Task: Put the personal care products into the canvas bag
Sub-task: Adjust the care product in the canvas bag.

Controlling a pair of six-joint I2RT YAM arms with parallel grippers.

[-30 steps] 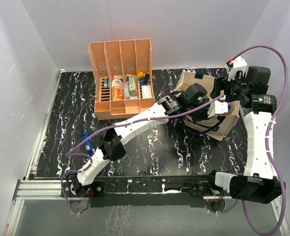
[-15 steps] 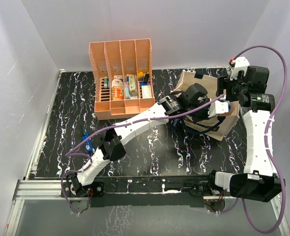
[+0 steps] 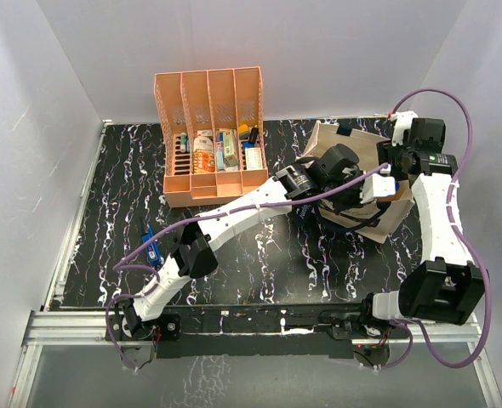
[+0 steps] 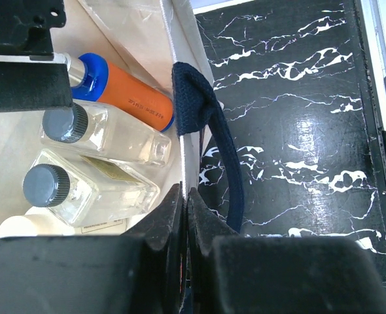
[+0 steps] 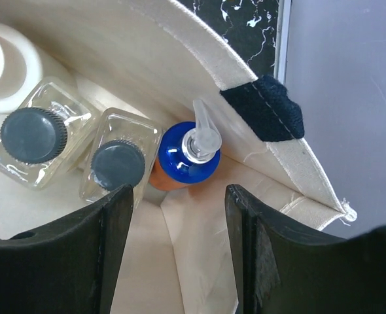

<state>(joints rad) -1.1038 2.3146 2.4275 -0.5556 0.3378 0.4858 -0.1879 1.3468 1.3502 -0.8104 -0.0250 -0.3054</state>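
- Left wrist view: the left gripper (image 4: pixel 185 199) pinches the rim of the cream canvas bag (image 4: pixel 180 39); if that hold slips, the mouth flops shut.
- The orange-brown blue-capped bottle (image 4: pixel 137 98) lies inside, beside clear dark-capped bottles (image 4: pixel 101 134).
- The right gripper (image 5: pixel 176 203), fingers spread and empty (right above them), could snag the pump head (image 5: pixel 203 134) or the navy strap (image 5: pixel 265 111).

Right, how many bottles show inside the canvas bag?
4 in the canvas bag: white bottle, two clear dark-capped bottles beside it, then orange pump bottle. More may be hidden.
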